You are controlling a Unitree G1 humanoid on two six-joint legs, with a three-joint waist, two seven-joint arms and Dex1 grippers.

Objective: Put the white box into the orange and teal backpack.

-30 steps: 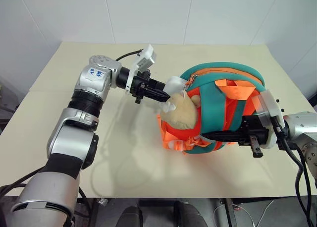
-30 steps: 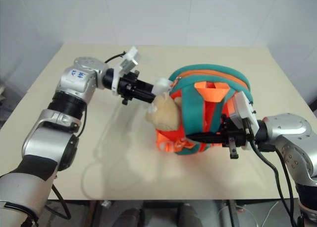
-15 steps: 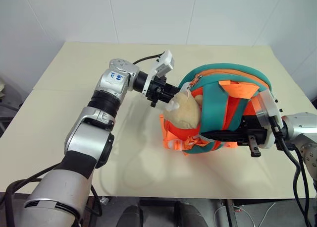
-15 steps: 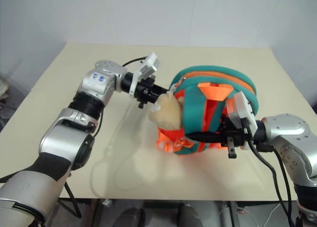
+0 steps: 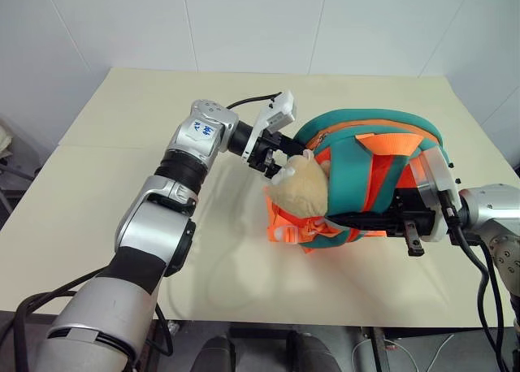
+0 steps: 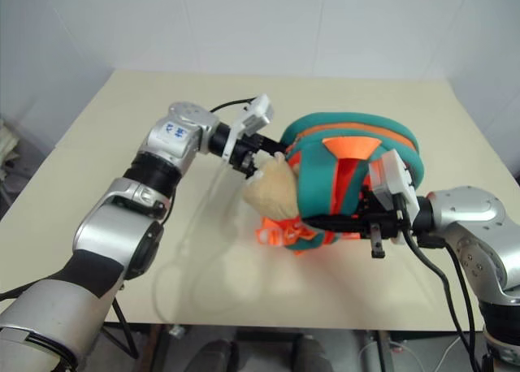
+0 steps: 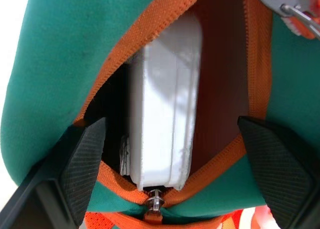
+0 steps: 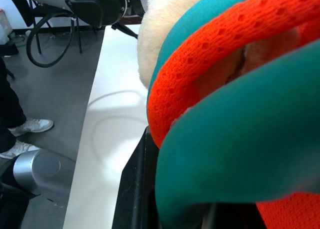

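L gripper: fingers spread wide, nothing between them, parked right at the backpack's zip opening. From the head cam it sits at the bag's L end, just above the tan plush toy.

White box: already inside the orange and teal backpack, standing on edge in the open slot, orange zip tape curving round it, dark red lining on one side. Box end is near the zip pull at the mouth; not touching either L finger as far as L wrist cam shows.

R gripper: clamped on the backpack's near lower edge, black fingers lying along the teal/orange trim under the shoulder straps. R wrist cam is jammed against teal fabric and orange mesh, so exact bite point can't be made out.

Backpack lies on its side on the beige table, about mid-table, straps facing the cam, plush on its L side. Orange webbing bunched under the plush.

Bkgd in R wrist cam: a person's white sneakers on grey floor beside the table.
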